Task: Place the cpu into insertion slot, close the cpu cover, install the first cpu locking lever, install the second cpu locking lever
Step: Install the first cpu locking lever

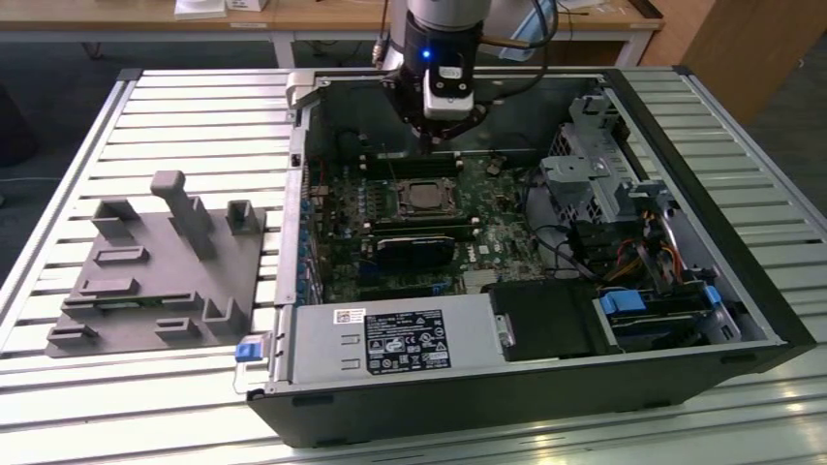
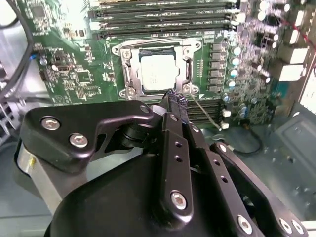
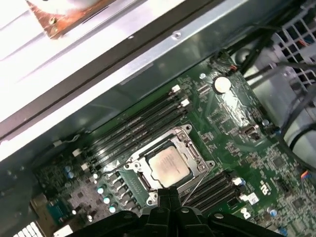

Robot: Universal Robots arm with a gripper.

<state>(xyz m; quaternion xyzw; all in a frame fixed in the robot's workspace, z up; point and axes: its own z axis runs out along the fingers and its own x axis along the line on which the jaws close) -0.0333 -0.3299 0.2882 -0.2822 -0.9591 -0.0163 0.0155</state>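
Observation:
The cpu point(image 2: 157, 73) point(image 3: 169, 165) point(image 1: 420, 198) lies flat in the insertion slot point(image 2: 153, 51) on the green motherboard. The silvery cpu cover point(image 2: 188, 68) point(image 3: 193, 148) frames it, and the chip's top shows through the window. A thin wire locking lever point(image 2: 205, 113) point(image 3: 197, 185) slants up from the socket's edge, close beside my fingertips. My gripper point(image 2: 176, 98) point(image 3: 170, 195) point(image 1: 441, 145) hovers just off the socket's edge, shut, with nothing seen between the fingers. I cannot tell whether the tips touch the lever.
Black memory slots point(image 2: 163, 19) run along both sides of the socket. In the exterior view a black card point(image 1: 413, 247) lies in front of the socket, a drive cage point(image 1: 595, 174) and cables point(image 1: 646, 252) at the right, and a grey fixture point(image 1: 155, 271) outside the case at the left.

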